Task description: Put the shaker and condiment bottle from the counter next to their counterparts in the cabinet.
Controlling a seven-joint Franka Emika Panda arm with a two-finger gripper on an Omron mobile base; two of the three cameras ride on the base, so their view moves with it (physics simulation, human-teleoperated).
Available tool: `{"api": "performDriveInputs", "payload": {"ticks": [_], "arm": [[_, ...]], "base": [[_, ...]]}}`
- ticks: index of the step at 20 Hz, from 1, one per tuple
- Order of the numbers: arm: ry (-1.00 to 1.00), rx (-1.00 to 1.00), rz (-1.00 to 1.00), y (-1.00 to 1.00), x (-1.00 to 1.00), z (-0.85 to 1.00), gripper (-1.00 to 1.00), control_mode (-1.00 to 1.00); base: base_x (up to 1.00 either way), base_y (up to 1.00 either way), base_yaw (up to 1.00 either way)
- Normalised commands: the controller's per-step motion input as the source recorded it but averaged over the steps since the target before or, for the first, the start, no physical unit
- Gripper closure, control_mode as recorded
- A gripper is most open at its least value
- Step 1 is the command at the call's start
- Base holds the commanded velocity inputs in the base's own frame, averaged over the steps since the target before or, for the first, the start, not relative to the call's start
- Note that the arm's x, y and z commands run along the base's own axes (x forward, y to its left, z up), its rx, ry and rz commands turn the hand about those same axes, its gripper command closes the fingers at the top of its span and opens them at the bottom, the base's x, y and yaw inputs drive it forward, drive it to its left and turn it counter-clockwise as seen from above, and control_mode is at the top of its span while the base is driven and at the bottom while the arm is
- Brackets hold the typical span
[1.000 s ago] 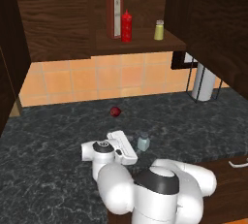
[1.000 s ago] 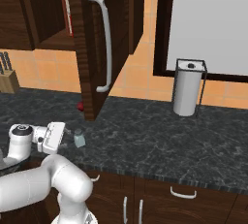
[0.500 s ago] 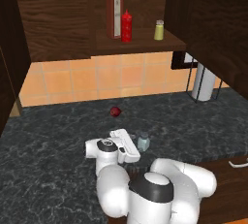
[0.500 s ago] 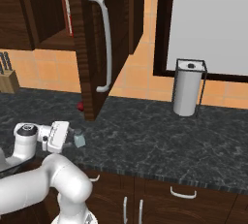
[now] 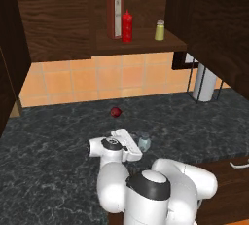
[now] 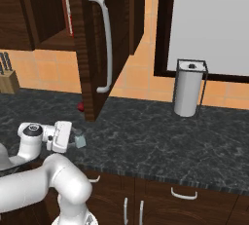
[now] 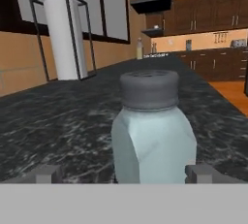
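Observation:
The shaker [image 5: 144, 142], pale grey-blue with a dark grey cap, stands upright on the dark counter [image 5: 53, 141]. My gripper [image 5: 137, 147] lies level just left of it. In the hand view the shaker [image 7: 152, 131] stands close up, between the two fingertips [image 7: 46, 173] of my open gripper [image 7: 123, 173], which are apart from its sides. In the right base view my gripper [image 6: 74, 139] reaches the shaker [image 6: 80, 141]. The condiment bottle [image 5: 127, 27] stands on the cabinet shelf [image 5: 141, 44] beside the tall red bottle [image 5: 115, 12]. The yellowish shaker [image 5: 159, 30] stands further right.
A small dark-red round thing [image 5: 115, 112] lies on the counter behind the hand. A paper towel holder [image 5: 204, 80] stands at the right. The open cabinet door [image 6: 104, 44] hangs above the counter, and a knife block [image 6: 7, 75] stands far left.
My hand has slid a little to the right, closer to the shaker, with its jaws still wide. Nothing else has moved.

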Motion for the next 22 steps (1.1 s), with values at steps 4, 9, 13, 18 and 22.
{"api": "performDriveInputs", "payload": {"ticks": [4, 9, 13, 18, 22], "arm": [[0.0, 0.06, 0.0, -0.31, 0.07, -0.1, -1.0, -1.0], [0.0, 0.13, -0.05, -0.56, -0.05, -0.15, -1.0, -1.0], [0.0, 0.13, -0.08, -0.49, 0.0, -0.04, -1.0, -1.0], [-0.01, 0.09, -0.13, -0.23, 0.0, 0.0, 1.0, -1.0], [-0.14, 0.05, -0.07, -0.01, -0.27, 0.4, 1.0, -1.0]], "base": [[0.0, 0.0, 0.0], [0.0, 0.0, 0.0], [0.0, 0.0, 0.0], [0.0, 0.0, 0.0], [0.0, 0.0, 0.0]]}}
